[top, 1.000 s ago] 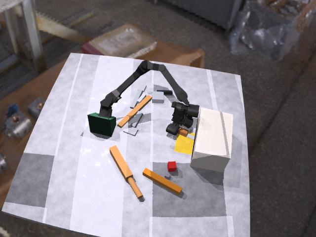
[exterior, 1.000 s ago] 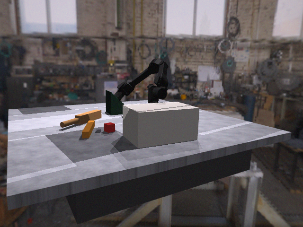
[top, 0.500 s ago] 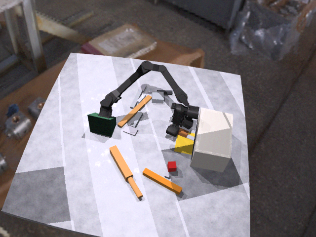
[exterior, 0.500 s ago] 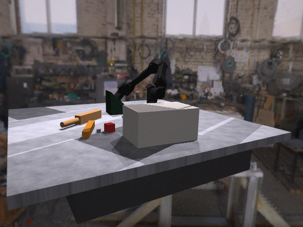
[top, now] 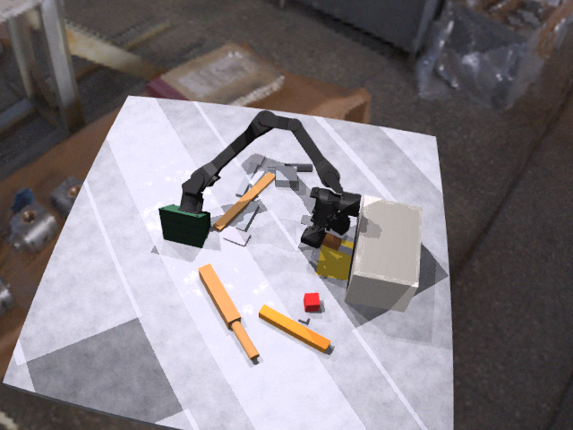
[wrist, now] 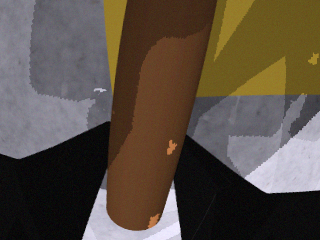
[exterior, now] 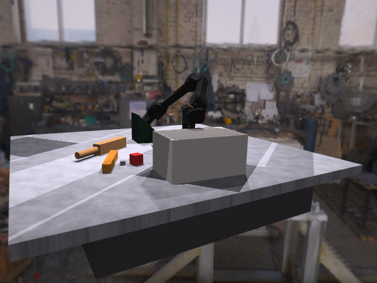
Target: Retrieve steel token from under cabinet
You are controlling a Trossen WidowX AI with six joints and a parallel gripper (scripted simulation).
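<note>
Beside the cabinet (top: 389, 245) (exterior: 201, 155), over by the yellow area (top: 333, 264) (wrist: 260, 75), the gripper (top: 319, 238) (wrist: 144, 135) grips a brown rod (top: 331, 241) (wrist: 160, 110); the red cube (top: 311, 301) (exterior: 136, 158) sits near the cabinet.

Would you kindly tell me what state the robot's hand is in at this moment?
Hand: closed on a brown-orange rounded rod.

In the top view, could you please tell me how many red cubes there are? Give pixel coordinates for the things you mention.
1: the red cube (top: 311, 301) (exterior: 136, 158) sits near the cabinet (top: 390, 240) (exterior: 207, 158). Others could be hidden behind or under it.
</note>
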